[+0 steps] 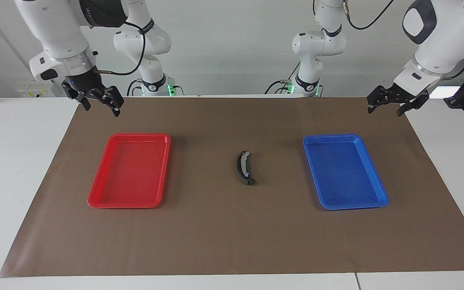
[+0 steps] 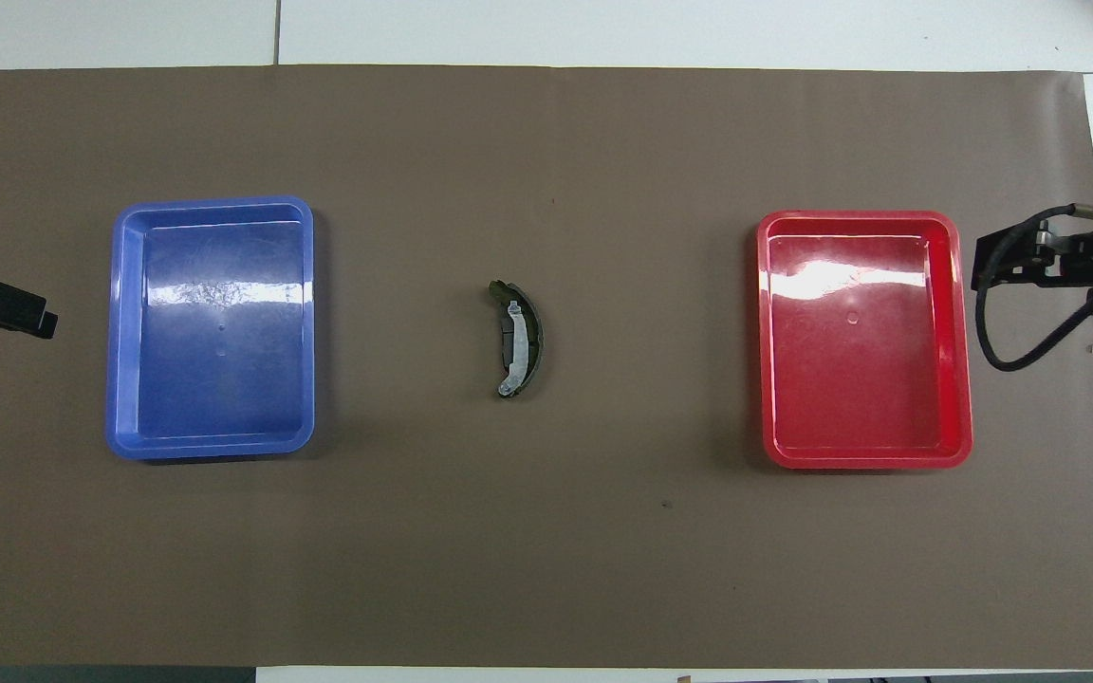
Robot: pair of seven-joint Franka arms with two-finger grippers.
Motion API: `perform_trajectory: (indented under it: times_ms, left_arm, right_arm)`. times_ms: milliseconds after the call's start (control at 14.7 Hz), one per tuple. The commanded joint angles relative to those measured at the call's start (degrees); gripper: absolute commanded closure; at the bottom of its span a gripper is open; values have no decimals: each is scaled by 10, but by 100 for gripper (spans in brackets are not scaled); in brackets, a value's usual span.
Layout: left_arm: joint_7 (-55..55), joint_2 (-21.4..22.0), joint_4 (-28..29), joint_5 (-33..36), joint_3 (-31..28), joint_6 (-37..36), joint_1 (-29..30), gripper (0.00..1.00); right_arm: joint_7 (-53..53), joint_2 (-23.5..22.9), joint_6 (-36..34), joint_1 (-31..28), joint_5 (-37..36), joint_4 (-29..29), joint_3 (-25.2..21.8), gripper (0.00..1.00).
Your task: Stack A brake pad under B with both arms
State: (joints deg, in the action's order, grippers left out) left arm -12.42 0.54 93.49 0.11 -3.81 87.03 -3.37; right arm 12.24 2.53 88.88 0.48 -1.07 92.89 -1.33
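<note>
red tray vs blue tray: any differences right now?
Colour: the red tray against the blue tray. Place: the red tray lies toward the right arm's end of the brown mat, the blue tray toward the left arm's end, with the brake piece between them. Shared: both are shallow rectangular trays, much alike in size, and both hold nothing.

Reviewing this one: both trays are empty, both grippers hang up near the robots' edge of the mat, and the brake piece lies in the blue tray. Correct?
Not quite. The brake piece lies on the brown mat between the blue tray and the red tray, not in the blue one; the overhead view shows this. The rest holds: both trays are empty, and the left gripper and right gripper hang near the robots' edge.
</note>
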Motion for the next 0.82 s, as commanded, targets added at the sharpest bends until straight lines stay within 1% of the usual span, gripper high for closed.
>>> perform_trajectory:
  times_ms: [0,612,748]
  left_arm:
    - [-1,2,0,-2,3,-7,6,0]
    - [0,2,0,-2,3,-7,6,0]
    - [0,2,0,-2,3,-7,6,0]
  right_arm:
    - [-38,-9,-29,0,17,-23,-24,0]
    - [-40,0,-37,7,17,-8,-17,0]
    - [-94,-2,-34,11,8,-14,-16,0]
